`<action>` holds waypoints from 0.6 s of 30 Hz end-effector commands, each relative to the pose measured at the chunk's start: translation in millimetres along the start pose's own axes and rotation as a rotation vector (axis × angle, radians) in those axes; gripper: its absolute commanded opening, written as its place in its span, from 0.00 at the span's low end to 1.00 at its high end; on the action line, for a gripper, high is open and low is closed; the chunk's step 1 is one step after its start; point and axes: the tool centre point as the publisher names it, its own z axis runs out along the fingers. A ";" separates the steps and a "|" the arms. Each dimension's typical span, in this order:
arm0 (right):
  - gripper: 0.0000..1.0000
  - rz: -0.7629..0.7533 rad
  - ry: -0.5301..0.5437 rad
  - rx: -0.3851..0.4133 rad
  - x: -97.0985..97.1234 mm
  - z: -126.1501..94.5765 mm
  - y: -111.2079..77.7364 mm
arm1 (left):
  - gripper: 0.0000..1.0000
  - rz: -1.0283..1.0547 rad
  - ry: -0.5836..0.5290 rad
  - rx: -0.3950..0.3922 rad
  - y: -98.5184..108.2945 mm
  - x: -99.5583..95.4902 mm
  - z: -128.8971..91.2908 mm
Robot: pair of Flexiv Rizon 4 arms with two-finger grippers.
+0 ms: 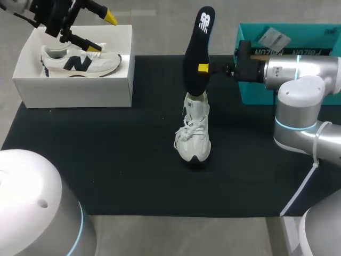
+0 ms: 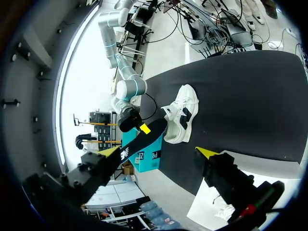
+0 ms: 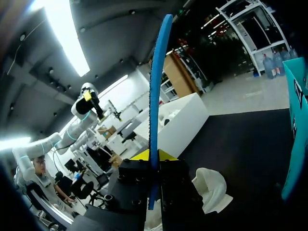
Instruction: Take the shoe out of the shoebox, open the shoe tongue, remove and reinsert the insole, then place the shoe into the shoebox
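Black insole (image 1: 198, 42) — clamped by right gripper (image 1: 204, 68) — above shoe (image 1: 194, 130).

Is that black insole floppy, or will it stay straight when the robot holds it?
Probably fairly stiff: the insole stands upright, pinched low down by the right end effector, and barely curves. Edge-on it looks thin, so it is likely light and bendable if pushed.

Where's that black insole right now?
In the head view, the black insole stands upright near mid-table, pinched by the fingers of the right gripper, its lower end over the white shoe on the black mat.
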 end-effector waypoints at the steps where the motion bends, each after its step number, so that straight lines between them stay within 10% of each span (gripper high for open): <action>1: 0.00 -0.014 -0.005 -0.017 -3.0 6.6 -2.4 | 1.00 0.000 0.005 0.001 0.9 -0.5 -0.5; 18: 0.00 -0.103 -0.021 0.038 -26.6 10.7 -5.2 | 1.00 0.000 0.005 0.001 0.9 -0.5 -0.5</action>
